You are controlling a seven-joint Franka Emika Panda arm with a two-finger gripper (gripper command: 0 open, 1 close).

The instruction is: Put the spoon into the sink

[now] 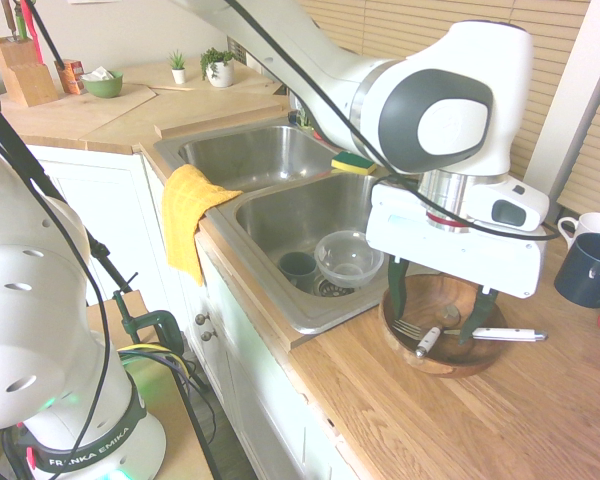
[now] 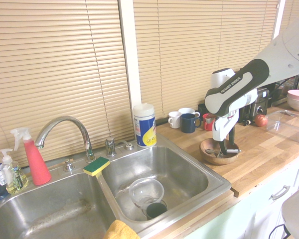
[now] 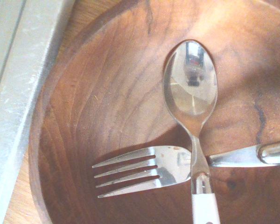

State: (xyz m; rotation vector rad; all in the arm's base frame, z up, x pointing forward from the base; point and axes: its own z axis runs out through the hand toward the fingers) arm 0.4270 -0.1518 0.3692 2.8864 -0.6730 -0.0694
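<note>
Spoon: you have the spoon (image 1: 428,343) in the brown wooden bowl (image 1: 448,370), its neck crossing over the neck of the metal fork (image 1: 510,335).
Gripper: the gripper (image 1: 430,327) has its two fingers well apart, with nothing between them gripped.
Relation: seen in the first exterior view, the fingers stand at about 9 and 3 o'clock of the spoon; its stubby white handle lies toward 7, slightly on the 6 o'clock side of the gap, and its metal end toward 1.
Alignment: the spoon's long axis runs across the finger spread, which you should find suitable for a pinch.
Height: you cannot confirm from these views whether the fingertips are level with the handle.
Hazard: the fork handle runs toward 3 o'clock, by one finger; closing there could catch both utensils.
Destination: the stainless-steel sink (image 1: 285,215) lies at 10 o'clock from the wooden bowl.
Stage: pick-up pending, in your inspector's judgement.
</note>
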